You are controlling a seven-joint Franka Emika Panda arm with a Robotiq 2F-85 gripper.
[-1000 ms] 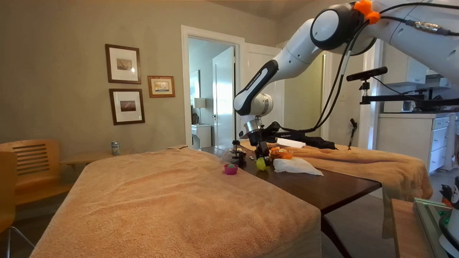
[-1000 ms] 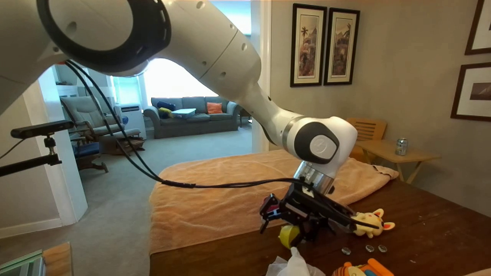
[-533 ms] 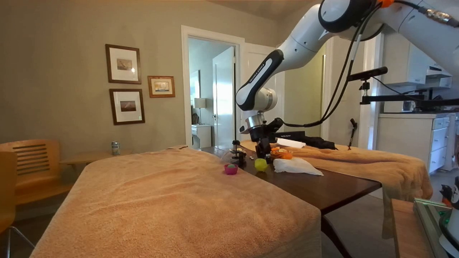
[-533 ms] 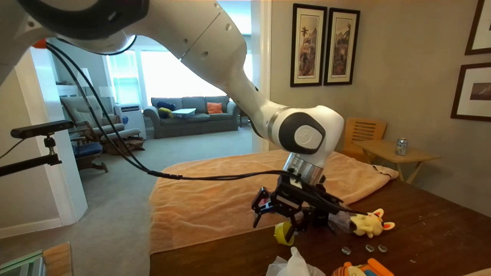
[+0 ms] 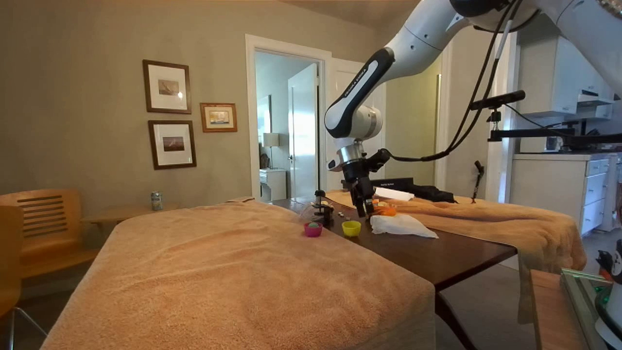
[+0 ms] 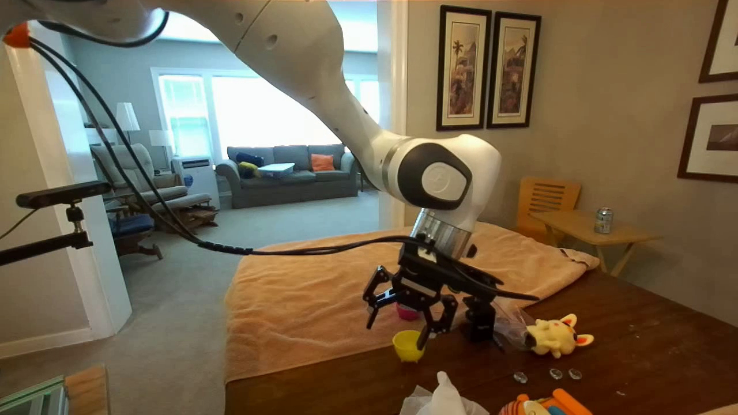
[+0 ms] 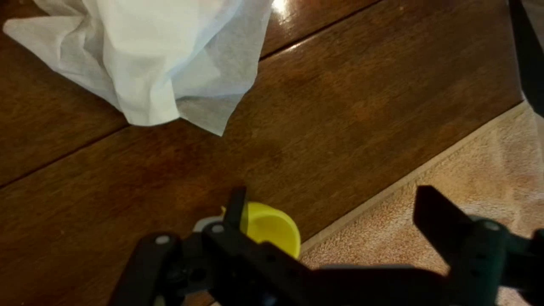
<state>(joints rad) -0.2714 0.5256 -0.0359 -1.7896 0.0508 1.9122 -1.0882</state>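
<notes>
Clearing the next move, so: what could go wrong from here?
The open black gripper hangs close to the small round yellow cup; a sideways nudge could tip it.
The crumpled thin white sheet nearby might snag the gripper.
The plush orange towel, edge beside the cup, might catch it.

- The black tool enters from the bottom edge, its two fingers standing wide apart.
- A yellow cup shows behind the finger toward the left of the view — partly hidden by it, its hollow inside visible; whether the two touch cannot be told.
- The cup is on the table, whose dark brown wood has a long diagonal seam and a bright glare at the top.
- A peach towel covers the lower right, its straight edge running diagonally just beside the cup.
- A creased white sheet lies on the table at upper left — well apart from the cup.
</notes>
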